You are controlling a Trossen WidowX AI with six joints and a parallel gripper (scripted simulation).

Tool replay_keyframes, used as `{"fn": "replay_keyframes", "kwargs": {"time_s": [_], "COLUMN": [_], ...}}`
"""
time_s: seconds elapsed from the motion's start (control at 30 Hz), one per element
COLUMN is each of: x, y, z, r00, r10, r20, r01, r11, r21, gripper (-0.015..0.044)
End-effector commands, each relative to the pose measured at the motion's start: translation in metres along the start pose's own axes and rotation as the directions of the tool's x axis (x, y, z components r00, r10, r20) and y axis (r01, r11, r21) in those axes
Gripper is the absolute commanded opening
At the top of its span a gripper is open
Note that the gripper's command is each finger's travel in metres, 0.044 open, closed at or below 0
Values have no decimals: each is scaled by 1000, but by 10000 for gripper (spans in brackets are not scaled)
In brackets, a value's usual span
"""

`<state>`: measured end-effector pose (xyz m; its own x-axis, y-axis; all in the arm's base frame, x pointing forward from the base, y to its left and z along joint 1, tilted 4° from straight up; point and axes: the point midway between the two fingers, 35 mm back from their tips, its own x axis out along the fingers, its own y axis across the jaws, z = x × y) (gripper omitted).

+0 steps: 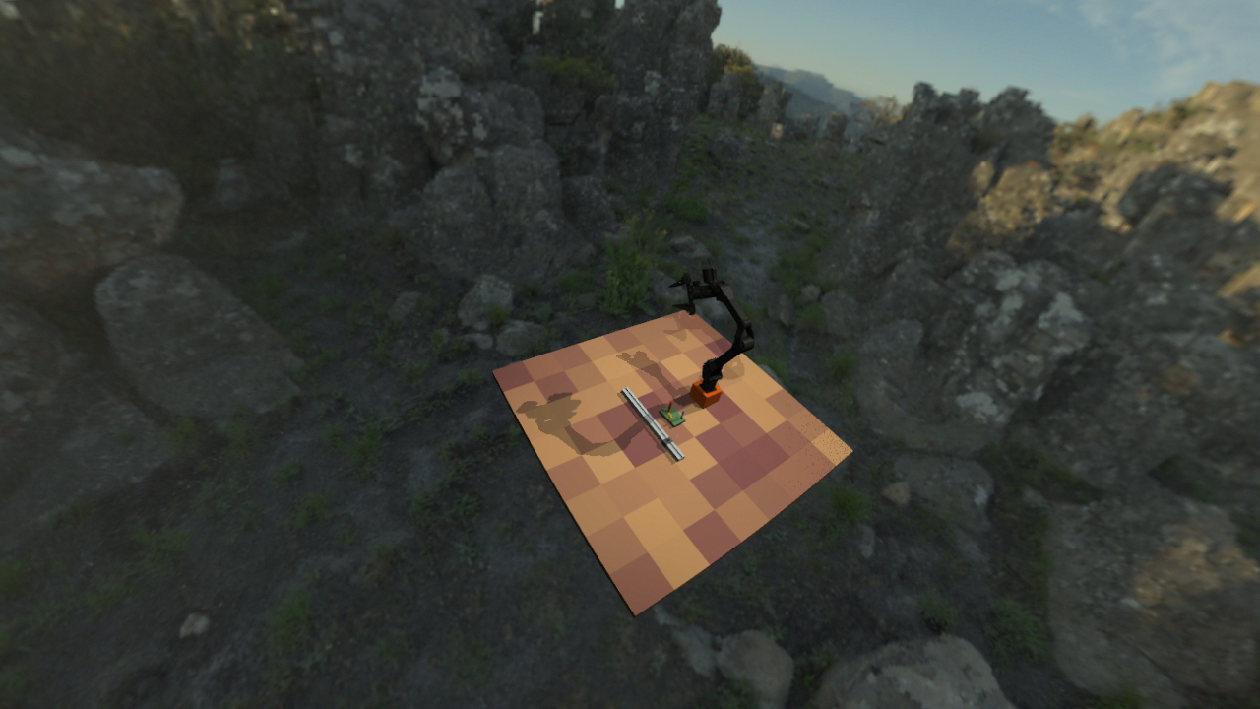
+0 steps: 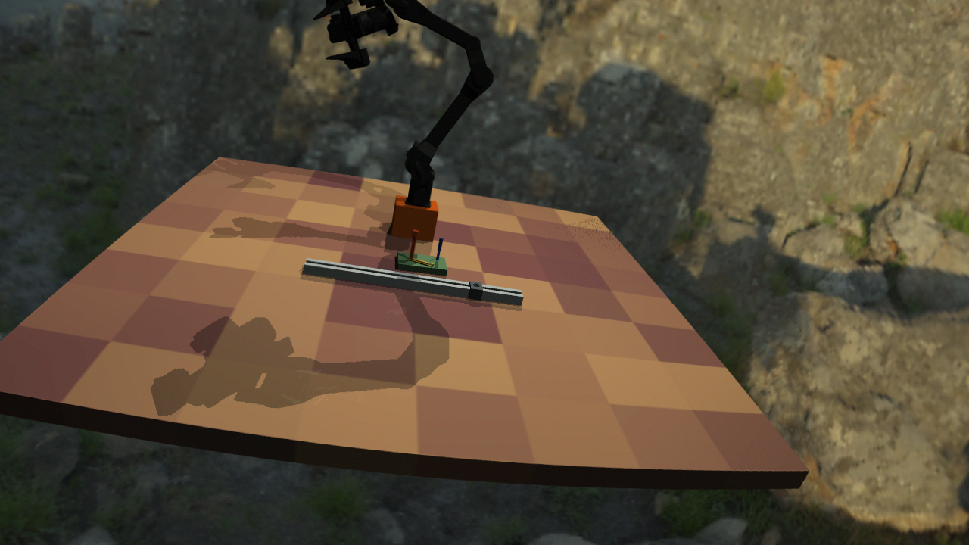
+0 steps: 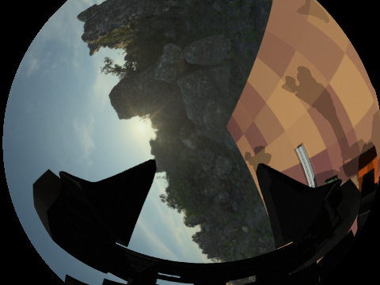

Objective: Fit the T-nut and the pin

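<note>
Gripper point(image 1: 677, 294) point(image 2: 323, 37) point(image 3: 208, 167): open, raised | orange handle point(image 1: 670, 409) point(image 2: 413, 244): well below, tray point(image 1: 676, 421) point(image 2: 441, 269) point(image 3: 331, 180)

The top view looks steeply down from high above the claw point(image 1: 679, 294) point(image 2: 329, 38) point(image 3: 206, 164) and well away. The exterior view sits nearer, angled down, the claw at its upper edge. The wrist view rides just behind the claw's fingers, facing sideways past them. All three share the rail point(image 1: 652, 421) point(image 2: 406, 278) point(image 3: 305, 166).
</note>
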<state>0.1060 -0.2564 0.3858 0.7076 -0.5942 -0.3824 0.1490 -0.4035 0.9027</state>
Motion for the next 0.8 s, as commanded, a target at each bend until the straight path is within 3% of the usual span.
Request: {"fn": "replay_keyframes", "kwargs": {"time_s": [0.0,0.2,0.4,0.57,0.77], "x": [51,82,96,96,85], "y": [-45,-89,-142,-189,-248], "z": [-33,-75,-120,-154,-184], "r00": [971,897,784,666,510], "r10": [-194,-368,-542,-677,-822], "r20": [-140,-244,-304,-311,-255], "r01": [123,65,-168,-444,-767], "r11": [906,655,287,-26,-299], "r21": [-404,-753,-943,-895,-568], "gripper": [440,440,440,440,440]}}
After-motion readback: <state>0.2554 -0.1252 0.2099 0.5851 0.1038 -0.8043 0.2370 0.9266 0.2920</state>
